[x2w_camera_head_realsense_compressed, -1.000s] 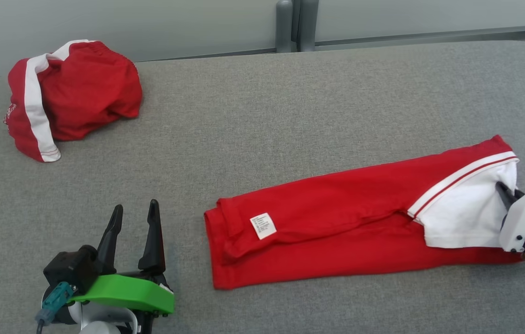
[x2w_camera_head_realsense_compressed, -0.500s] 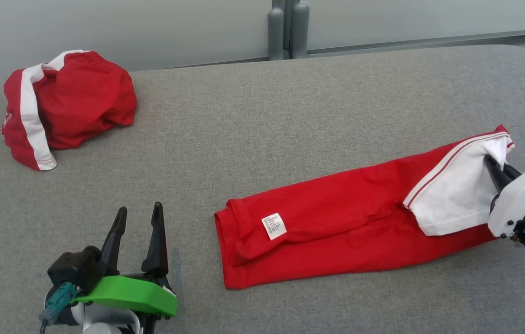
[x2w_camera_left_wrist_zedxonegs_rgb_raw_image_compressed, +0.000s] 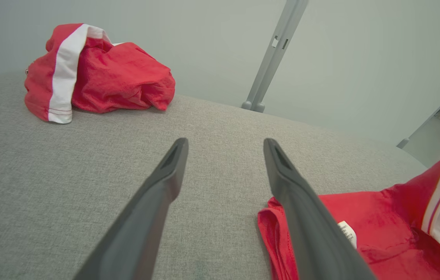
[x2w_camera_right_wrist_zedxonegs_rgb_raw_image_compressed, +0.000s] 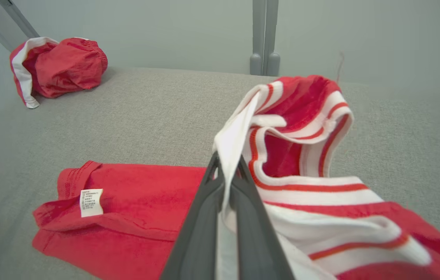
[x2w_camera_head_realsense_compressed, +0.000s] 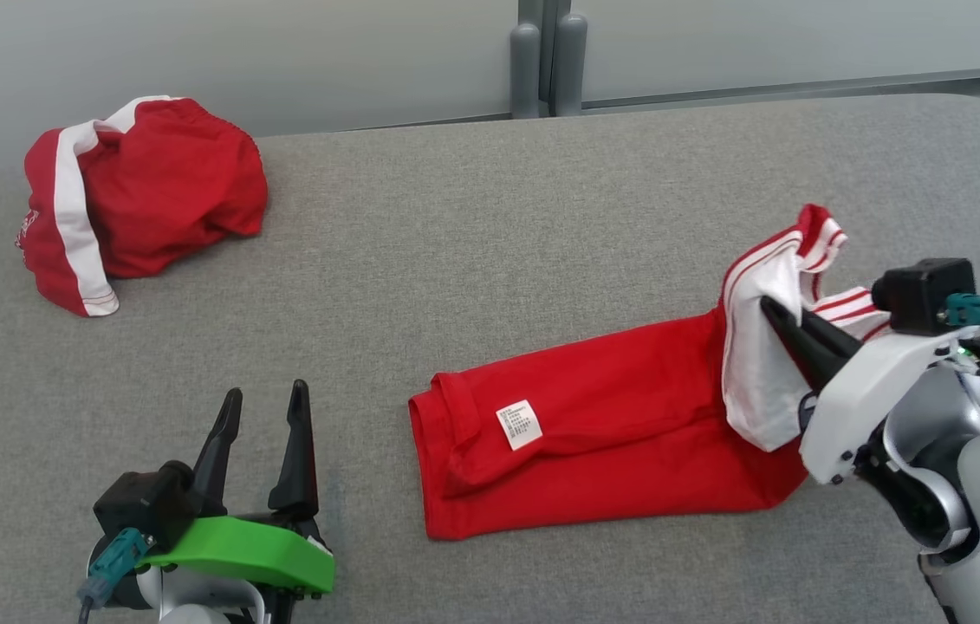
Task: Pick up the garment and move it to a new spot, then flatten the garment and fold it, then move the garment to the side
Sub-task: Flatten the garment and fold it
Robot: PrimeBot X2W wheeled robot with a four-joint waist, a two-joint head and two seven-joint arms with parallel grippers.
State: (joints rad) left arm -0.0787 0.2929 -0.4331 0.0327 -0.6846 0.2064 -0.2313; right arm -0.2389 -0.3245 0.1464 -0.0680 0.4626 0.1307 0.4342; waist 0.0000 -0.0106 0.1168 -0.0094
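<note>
garment (x2w_camera_head_realsense_compressed: 611, 442), a red top with white striped trim, lies right of centre in the head view on the grey table (x2w_camera_head_realsense_compressed: 472, 260), already a long narrow strip with its care label (x2w_camera_head_realsense_compressed: 518, 425) facing up near the left end. so the relocating and flattening look done, and the lengthwise folding seems done too. the right gripper (x2w_camera_head_realsense_compressed: 771, 305) has its fingers pressed together on the white trimmed end, which stands raised off the surface and leans toward the frame's left. i judge the crosswise fold to be under way, with laying that end down and shifting the piece aside yet to come. the left gripper (x2w_camera_head_realsense_compressed: 266, 399) sits at the lower left, fingers apart and holding nothing, near the strip's left end but not touching it. a second red bundle (x2w_camera_head_realsense_compressed: 143, 191) rests at the upper left, well apart; whether it is finished work i cannot tell. hidden: how many layers are pinched, the strip's lower right corner behind the right arm, and the label's print, too small to read.
</note>
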